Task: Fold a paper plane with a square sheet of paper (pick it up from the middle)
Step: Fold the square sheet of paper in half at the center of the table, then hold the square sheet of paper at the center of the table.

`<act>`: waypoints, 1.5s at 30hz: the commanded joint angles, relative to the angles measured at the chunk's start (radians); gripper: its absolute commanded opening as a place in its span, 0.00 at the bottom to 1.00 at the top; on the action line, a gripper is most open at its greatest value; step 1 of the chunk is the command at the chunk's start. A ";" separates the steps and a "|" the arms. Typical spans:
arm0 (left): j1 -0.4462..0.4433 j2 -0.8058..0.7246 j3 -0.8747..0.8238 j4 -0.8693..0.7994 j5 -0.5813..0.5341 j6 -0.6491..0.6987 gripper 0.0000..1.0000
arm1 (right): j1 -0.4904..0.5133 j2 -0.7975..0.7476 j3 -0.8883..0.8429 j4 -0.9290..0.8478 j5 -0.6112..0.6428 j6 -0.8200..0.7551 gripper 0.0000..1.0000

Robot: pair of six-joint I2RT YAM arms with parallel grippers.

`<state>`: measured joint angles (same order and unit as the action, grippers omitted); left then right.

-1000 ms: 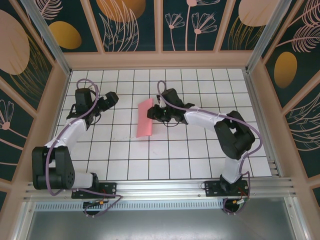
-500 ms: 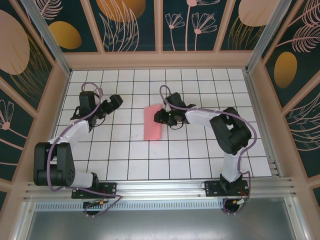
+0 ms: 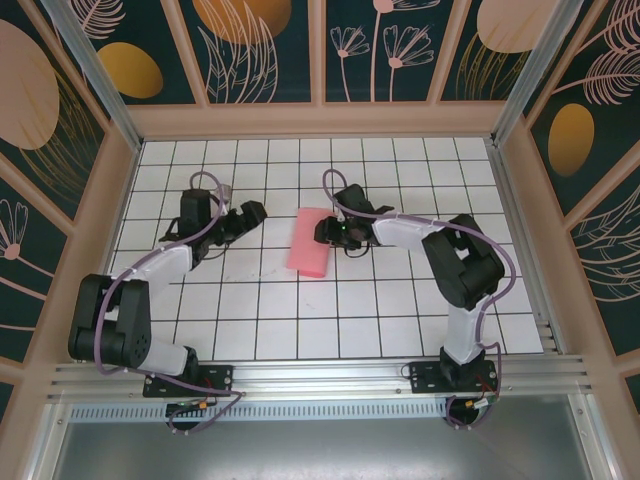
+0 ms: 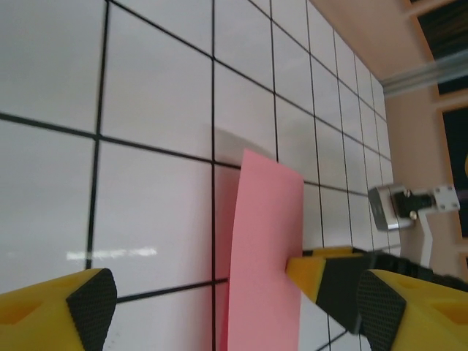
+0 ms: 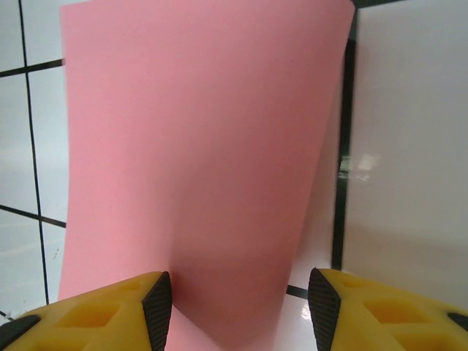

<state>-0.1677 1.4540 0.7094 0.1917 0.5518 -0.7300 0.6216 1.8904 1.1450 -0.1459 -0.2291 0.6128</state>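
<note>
- Top external view: the paper lies near the middle of the worktop as a narrow pink rectangle, turned a little off the grid lines. Whether it is one layer or doubled over cannot be told from here.
- The left gripper hangs just left of the paper, apart from it. The right gripper is at the paper's right long edge, its tips too small and dark to separate.
- Left wrist view: the left gripper has its jaws wide apart and grips nothing. Between the pads are bare worktop and one end of the paper, which runs out of the bottom of the picture. A yellow and black part sits at the paper's right edge, and I cannot tell which arm it belongs to.
- Right wrist view: the right gripper has its jaws partly open. One tip is in front of the paper, the other just past its edge. No pinch shows. The sheet bows slightly, and its near edge is hidden behind the tips and cut off by the frame.
</note>
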 commanded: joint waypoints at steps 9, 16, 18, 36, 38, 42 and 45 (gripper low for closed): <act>-0.135 0.100 -0.031 0.174 0.099 -0.076 0.66 | -0.020 -0.064 -0.061 0.055 -0.012 0.055 0.54; -0.205 0.205 0.030 0.189 0.093 -0.086 0.54 | -0.019 -0.065 -0.064 0.035 -0.006 0.039 0.52; -0.213 0.227 0.036 0.199 0.095 -0.088 0.53 | -0.021 -0.067 -0.066 0.033 -0.006 0.038 0.52; -0.216 0.318 0.025 0.377 0.226 -0.143 0.31 | -0.035 -0.102 -0.093 0.072 -0.054 0.065 0.51; -0.216 0.325 0.028 0.385 0.234 -0.145 0.26 | -0.039 -0.106 -0.095 0.077 -0.062 0.070 0.51; -0.216 0.339 0.032 0.395 0.242 -0.150 0.14 | -0.046 -0.110 -0.099 0.084 -0.075 0.079 0.51; -0.216 0.344 0.035 0.412 0.243 -0.154 0.07 | -0.051 -0.129 -0.107 0.084 -0.072 0.080 0.51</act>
<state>-0.3809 1.7828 0.7315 0.5499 0.7654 -0.8806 0.5774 1.8099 1.0626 -0.0853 -0.2855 0.6796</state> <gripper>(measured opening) 0.084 0.514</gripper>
